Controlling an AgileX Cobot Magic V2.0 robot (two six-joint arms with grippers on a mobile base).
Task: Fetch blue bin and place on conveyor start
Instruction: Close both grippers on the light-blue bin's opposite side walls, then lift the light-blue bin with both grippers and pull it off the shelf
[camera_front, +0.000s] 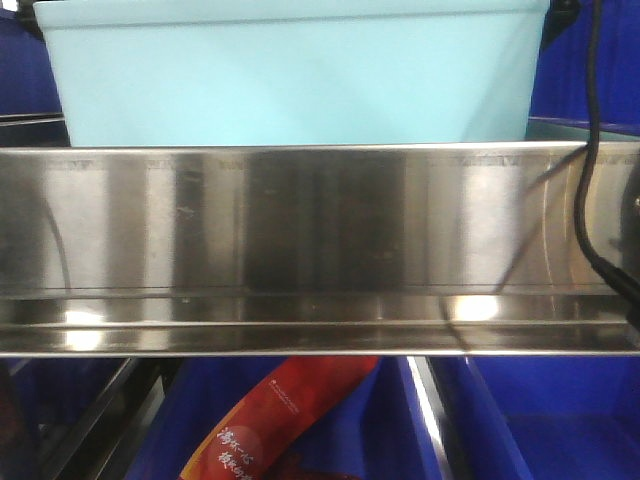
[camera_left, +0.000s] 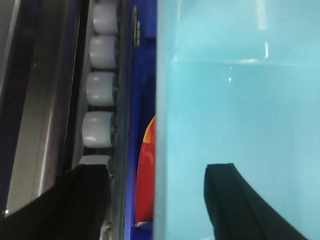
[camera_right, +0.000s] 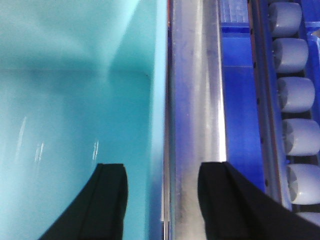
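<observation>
The blue bin (camera_front: 300, 80), a pale turquoise tub, stands behind the steel shelf rail at the top of the front view. In the left wrist view its inside (camera_left: 235, 100) fills the right half. My left gripper (camera_left: 157, 170) is open and straddles the bin's left wall, one finger inside and one outside, neither touching it. The right wrist view shows the bin's inside (camera_right: 75, 100) on the left. My right gripper (camera_right: 162, 170) is open across the right wall, with its outer finger over the steel rail. The conveyor start is out of view.
A shiny stainless-steel shelf rail (camera_front: 320, 240) runs across in front of the bin and shows beside it (camera_right: 195, 100). Grey rollers (camera_left: 100, 90) (camera_right: 295, 95) line both sides. Dark blue crates (camera_front: 560, 420) sit below, one holding a red packet (camera_front: 290, 410). A black cable (camera_front: 592, 150) hangs at right.
</observation>
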